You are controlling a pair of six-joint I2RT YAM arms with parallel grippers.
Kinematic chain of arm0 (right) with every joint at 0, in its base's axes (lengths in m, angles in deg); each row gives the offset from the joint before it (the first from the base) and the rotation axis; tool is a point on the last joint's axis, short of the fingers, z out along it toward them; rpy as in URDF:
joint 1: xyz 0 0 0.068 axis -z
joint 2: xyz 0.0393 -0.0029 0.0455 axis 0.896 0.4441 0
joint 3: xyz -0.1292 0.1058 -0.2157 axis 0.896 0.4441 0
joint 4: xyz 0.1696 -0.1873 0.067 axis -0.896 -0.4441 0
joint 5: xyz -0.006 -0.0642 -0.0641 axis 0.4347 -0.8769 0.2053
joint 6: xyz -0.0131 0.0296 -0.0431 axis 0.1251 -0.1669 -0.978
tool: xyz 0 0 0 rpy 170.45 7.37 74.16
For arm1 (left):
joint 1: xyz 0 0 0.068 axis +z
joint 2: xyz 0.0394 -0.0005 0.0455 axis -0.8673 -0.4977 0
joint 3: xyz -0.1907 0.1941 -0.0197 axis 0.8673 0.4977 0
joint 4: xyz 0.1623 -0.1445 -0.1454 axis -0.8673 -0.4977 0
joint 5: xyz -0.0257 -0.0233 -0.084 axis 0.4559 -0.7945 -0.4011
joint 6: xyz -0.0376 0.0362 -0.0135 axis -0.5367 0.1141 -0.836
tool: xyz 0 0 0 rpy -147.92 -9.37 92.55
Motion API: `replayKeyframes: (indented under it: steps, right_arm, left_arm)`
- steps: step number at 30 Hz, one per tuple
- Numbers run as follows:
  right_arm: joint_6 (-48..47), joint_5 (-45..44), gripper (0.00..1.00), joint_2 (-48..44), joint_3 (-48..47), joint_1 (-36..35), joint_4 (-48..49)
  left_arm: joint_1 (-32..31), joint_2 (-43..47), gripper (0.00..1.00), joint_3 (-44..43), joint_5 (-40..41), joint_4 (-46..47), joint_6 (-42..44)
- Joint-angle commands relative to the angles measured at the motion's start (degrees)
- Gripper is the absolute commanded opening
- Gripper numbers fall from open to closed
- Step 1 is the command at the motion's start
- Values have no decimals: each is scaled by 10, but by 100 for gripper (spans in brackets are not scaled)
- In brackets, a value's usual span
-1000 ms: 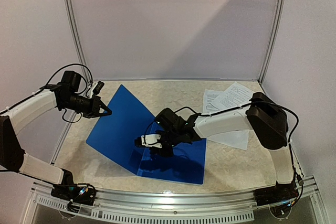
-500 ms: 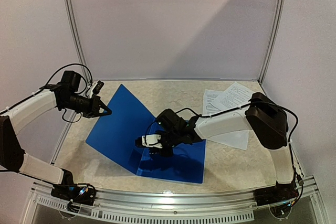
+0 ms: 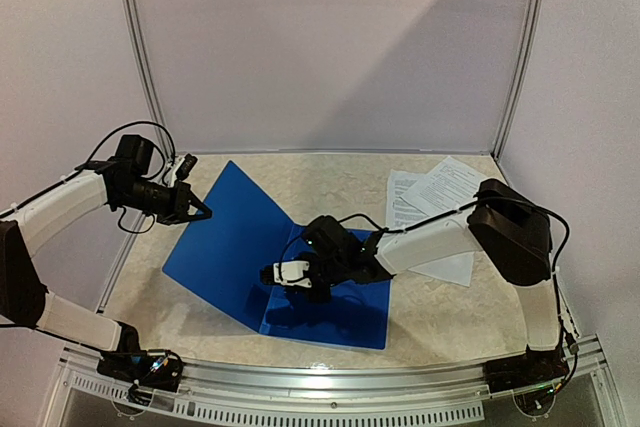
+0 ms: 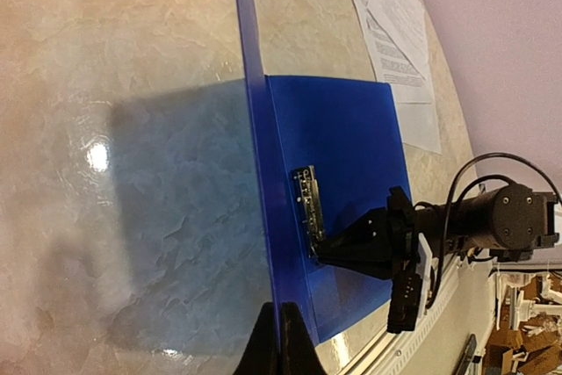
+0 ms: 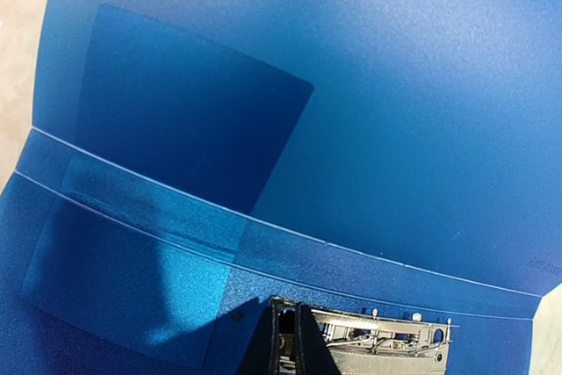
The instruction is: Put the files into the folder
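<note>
My right gripper [image 5: 285, 344] has just nipped shut on the metal clip [image 5: 386, 340]. My left gripper [image 4: 278, 340] keeps the folder [image 4: 342, 129] cover pinched open, and the files [image 3: 440, 192] are still waiting aside.

Right gripper lowered and closed at the clip
The right gripper [image 5: 287, 340] is brought slightly lower over the open folder [image 3: 340, 315], its wrist is dropped nearer the inner page, and its jaws are drawn together beside the metal clip [image 5: 386, 340]
</note>
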Motion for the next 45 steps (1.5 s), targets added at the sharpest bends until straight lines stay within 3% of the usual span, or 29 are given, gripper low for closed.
replayKeyframes:
  steps: [1, 11, 28, 45]
  right_arm:
    - [22, -40, 1, 69, 59, -2, -143]
    - [59, -26, 1, 36, 79, 4, -120]
    - [98, -21, 2, -90, 25, 9, -73]
    - [108, -38, 8, -95, -5, 21, -30]
  left_arm:
    - [4, 7, 0, -5, 14, -1, 14]
    - [4, 5, 0, -8, 16, -9, 23]
    - [5, 9, 0, -1, 14, -3, 20]
    - [-2, 5, 0, 24, 16, 21, 12]
